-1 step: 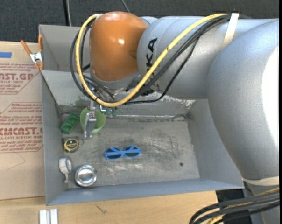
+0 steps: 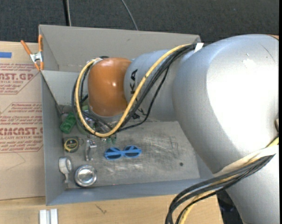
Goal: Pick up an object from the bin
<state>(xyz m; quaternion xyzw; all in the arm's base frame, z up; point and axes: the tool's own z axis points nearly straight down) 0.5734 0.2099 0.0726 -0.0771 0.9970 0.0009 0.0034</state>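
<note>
My gripper [image 2: 90,147] reaches down from under the arm's orange cover into the left part of the bin, and most of it is hidden by the cover and cables. Just left of it lies a small round yellow-and-black disc [image 2: 71,144]. A blue spectacle-shaped plastic piece [image 2: 123,152] lies flat on the floor to its right. In front of it, near the front-left corner, sits a shiny round metal cap [image 2: 85,175]. I see nothing held in the gripper.
A green plastic piece [image 2: 67,122] rests against the left wall behind the disc. A small grey-white object [image 2: 64,164] lies beside the metal cap. The arm covers the back and right of the bin. Bare floor shows right of the blue piece.
</note>
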